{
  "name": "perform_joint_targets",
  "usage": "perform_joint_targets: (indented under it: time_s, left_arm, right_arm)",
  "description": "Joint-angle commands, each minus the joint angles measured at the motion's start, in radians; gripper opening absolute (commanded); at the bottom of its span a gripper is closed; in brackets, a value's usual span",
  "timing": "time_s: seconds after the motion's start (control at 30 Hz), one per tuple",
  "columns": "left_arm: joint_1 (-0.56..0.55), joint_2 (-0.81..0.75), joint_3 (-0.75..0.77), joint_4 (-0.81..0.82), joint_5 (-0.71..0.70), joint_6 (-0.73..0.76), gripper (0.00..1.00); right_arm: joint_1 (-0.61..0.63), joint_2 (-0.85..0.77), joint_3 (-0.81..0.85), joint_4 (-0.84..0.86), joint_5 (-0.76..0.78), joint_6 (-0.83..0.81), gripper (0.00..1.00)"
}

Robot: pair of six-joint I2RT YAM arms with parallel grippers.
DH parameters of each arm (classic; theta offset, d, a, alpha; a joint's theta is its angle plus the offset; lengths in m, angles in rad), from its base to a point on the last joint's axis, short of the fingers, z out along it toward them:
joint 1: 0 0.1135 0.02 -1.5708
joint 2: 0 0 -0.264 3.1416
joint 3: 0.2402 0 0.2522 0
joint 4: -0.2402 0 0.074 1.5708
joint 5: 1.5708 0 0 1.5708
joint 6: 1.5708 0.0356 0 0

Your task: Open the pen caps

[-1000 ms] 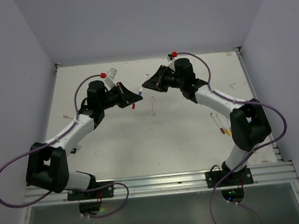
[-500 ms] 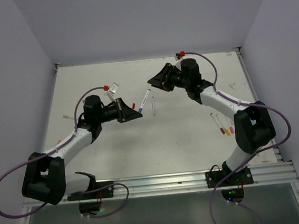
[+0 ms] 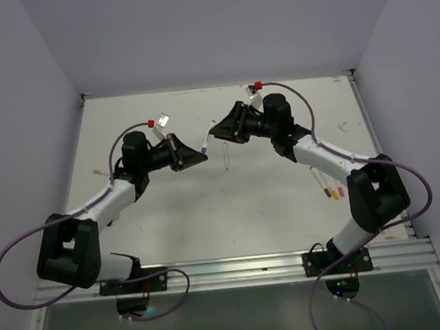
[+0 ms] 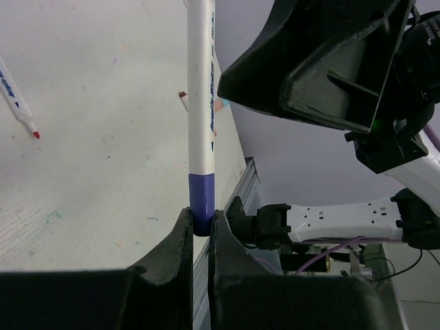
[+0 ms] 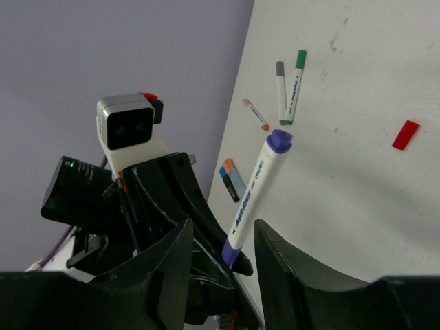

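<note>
A white pen (image 4: pixel 201 103) with purple at both ends stands up out of my left gripper (image 4: pixel 199 216), which is shut on its lower purple end (image 4: pixel 201 206). I cannot tell which purple end is the cap. My right gripper (image 5: pixel 222 228) is open, and the pen (image 5: pixel 256 189) is just in front of its fingertips without touching them. In the top view both grippers meet at this pen (image 3: pixel 209 139) above the middle of the table. A loose red pen cap (image 5: pixel 405 134) lies on the table.
A green-capped pen (image 5: pixel 295 86), a grey-capped pen (image 5: pixel 280 82) and an orange-tipped pen (image 5: pixel 256 113) lie on the white table. An uncapped red-tipped pen (image 4: pixel 17 103) lies at the centre. More pens (image 3: pixel 327 182) rest at the right.
My right gripper's jaws have spread wide and it has come back in close to the pen. The left gripper kept its hold, swinging toward me and back again.
</note>
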Motion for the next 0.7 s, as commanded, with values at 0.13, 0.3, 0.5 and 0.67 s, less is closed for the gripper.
perform_joint_targets:
  time_s: [0.13, 0.3, 0.5, 0.67]
  left_arm:
    - [0.005, -0.006, 0.024, 0.058, 0.024, -0.083, 0.00]
    - [0.005, -0.027, 0.015, 0.078, 0.013, -0.099, 0.00]
    - [0.005, -0.052, 0.056, -0.053, -0.022, -0.007, 0.00]
    - [0.005, -0.058, 0.048, -0.047, -0.030, -0.014, 0.00]
  right_arm:
    - [0.040, 0.064, 0.069, 0.107, -0.037, 0.043, 0.45]
    - [0.054, 0.079, 0.071, 0.098, -0.032, 0.038, 0.44]
    - [0.055, 0.036, 0.057, 0.014, -0.014, -0.005, 0.43]
    - [0.055, 0.038, 0.051, 0.008, -0.012, -0.005, 0.42]
